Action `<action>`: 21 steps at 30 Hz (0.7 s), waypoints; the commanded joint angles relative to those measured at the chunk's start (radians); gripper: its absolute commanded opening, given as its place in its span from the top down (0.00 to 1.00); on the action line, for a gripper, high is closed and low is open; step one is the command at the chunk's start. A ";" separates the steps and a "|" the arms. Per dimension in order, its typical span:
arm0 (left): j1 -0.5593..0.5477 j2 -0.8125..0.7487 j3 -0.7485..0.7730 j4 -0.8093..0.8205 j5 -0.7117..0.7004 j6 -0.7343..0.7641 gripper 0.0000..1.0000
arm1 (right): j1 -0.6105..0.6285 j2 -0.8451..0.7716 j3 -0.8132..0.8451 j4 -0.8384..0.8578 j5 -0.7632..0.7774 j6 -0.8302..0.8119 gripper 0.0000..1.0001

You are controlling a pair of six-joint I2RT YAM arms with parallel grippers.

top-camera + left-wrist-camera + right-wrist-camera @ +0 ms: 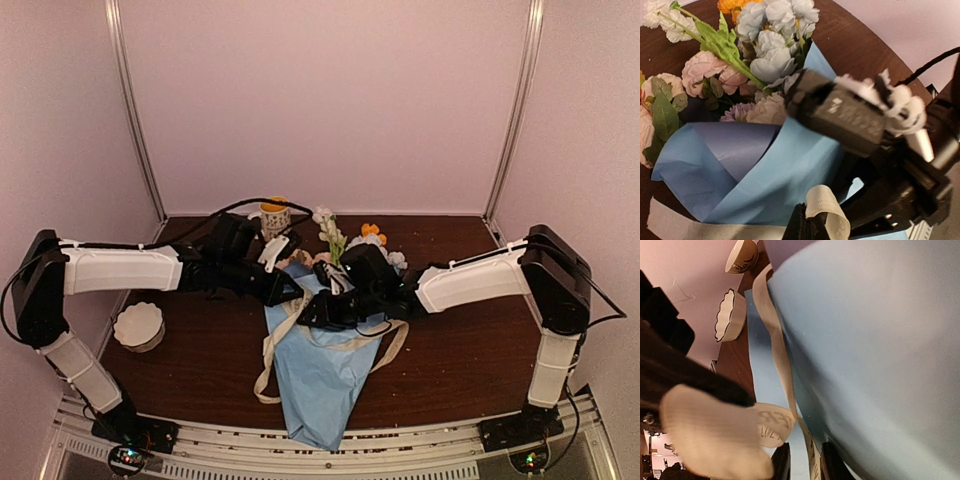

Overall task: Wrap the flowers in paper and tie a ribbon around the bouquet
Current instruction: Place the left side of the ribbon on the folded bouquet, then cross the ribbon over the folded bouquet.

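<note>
Top view: the bouquet (315, 368), a cone of thin light blue paper (325, 412) with its point at six o'clock, lies in the middle of the dark brown wooden table (470, 350). The flowers (334, 236), green-stemmed with white and orange blooms, spill out at twelve o'clock, so the wrapping looks done. The ribbon (268, 352), a long flat beige-cream fabric band, trails in loose loops at the cone's nine and three o'clock, and no knot shows. The left gripper (292, 288) and right gripper (320, 308) meet over the cone's neck. A white scalloped bowl (138, 325) sits at nine o'clock, and a white-and-yellow patterned mug (274, 216) at eleven.

Left wrist view: the paper (790, 170) folds round pale pink, white and pale blue blooms at eleven o'clock. The left gripper (807, 226) is clenched at six o'clock. A curl of ribbon (821, 198) rises from its tips, pinched there as far as I can judge.

Right wrist view: the right gripper (805, 464) has its jaws parted. The ribbon (778, 355) runs between them unclamped, lying against the paper (875, 340). The tying is what remains: the band is at the neck, but nothing is cinched.
</note>
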 commanded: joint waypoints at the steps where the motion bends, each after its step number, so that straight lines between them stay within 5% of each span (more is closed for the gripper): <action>1: 0.000 0.041 0.017 0.053 -0.022 -0.011 1.00 | -0.003 -0.094 -0.029 0.001 0.041 0.017 0.78; 13: 0.000 0.094 0.030 0.065 -0.020 -0.012 1.00 | -0.016 -0.145 -0.048 -0.038 0.111 -0.011 0.64; 21: 0.000 0.088 0.035 0.059 -0.019 -0.008 1.00 | -0.021 -0.068 0.031 -0.084 0.109 -0.028 0.70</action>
